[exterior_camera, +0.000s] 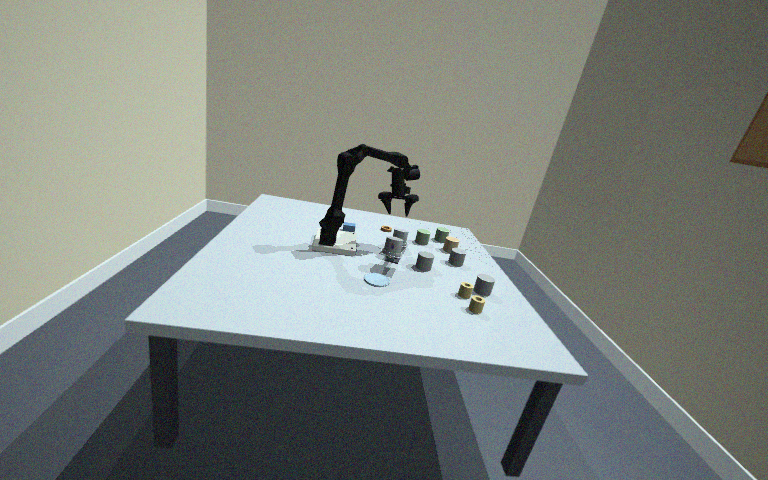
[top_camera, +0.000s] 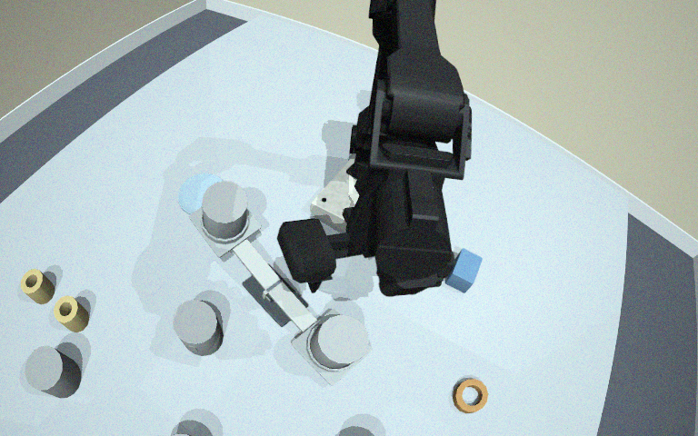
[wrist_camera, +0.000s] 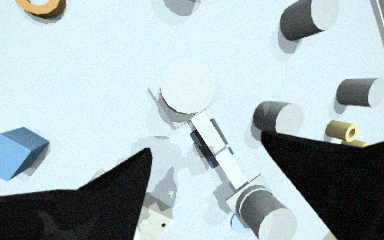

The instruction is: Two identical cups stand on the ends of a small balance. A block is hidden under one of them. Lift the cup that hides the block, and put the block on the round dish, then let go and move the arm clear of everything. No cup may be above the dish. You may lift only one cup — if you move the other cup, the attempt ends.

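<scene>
The small balance (top_camera: 254, 264) (wrist_camera: 231, 170) has an upside-down grey cup on each end. One cup (top_camera: 224, 208) (exterior_camera: 393, 245) (wrist_camera: 270, 215) is at the dish end; the other cup (top_camera: 340, 341) (exterior_camera: 400, 234) (wrist_camera: 187, 85) is at the far end. I cannot tell clearly which end is lower. No hidden block shows. The pale blue round dish (top_camera: 191, 193) (exterior_camera: 376, 279) (wrist_camera: 239, 225) lies close beside the first cup's end, partly hidden in the top view and wrist views. My gripper (exterior_camera: 398, 215) (wrist_camera: 206, 144) is open and empty, pointing down high above the table, with the balance between its fingers in the wrist view.
A grey cylinder (top_camera: 198, 323) (exterior_camera: 424, 261) (wrist_camera: 287, 119) stands beside the balance. A blue block (top_camera: 464, 268) (wrist_camera: 20, 150) and orange ring (top_camera: 483, 395) lie on the other side. Yellow tubes (top_camera: 44, 292) and green cylinders (exterior_camera: 422, 236) stand farther off. The white arm base (top_camera: 329, 203) is near the balance.
</scene>
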{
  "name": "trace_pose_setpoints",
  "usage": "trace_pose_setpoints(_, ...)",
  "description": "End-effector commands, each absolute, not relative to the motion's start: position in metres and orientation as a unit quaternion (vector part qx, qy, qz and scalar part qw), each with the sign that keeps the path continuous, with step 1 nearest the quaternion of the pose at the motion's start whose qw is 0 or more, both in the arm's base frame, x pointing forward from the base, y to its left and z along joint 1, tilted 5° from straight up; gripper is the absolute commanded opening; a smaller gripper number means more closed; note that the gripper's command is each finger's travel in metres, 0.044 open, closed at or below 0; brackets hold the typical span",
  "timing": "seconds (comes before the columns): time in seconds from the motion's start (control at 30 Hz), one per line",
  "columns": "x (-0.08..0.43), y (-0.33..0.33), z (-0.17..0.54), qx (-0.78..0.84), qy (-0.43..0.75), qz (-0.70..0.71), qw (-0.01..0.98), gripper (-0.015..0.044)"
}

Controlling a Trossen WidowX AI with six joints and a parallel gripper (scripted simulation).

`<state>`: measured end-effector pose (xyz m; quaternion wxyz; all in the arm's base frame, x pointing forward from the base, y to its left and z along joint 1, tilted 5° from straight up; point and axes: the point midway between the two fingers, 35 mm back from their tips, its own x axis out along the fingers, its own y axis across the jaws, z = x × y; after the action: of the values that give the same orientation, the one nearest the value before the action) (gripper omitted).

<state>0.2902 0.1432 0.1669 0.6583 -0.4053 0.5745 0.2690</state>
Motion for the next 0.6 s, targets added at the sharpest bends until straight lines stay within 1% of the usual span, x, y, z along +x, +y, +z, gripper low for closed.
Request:
trace_pose_setpoints(0.0, 0.304, 0.151, 0.154, -0.432, 0.573, 0.324, 0.616, 0.044)
trace_pose_setpoints(0.3, 0.328, 0.164, 0.121, -0.471, 0.556, 0.432, 0.532, 0.044)
trace_pose_setpoints(0.57, 0.33, 0.165, 0.118, -0.473, 0.554, 0.44, 0.526, 0.044)
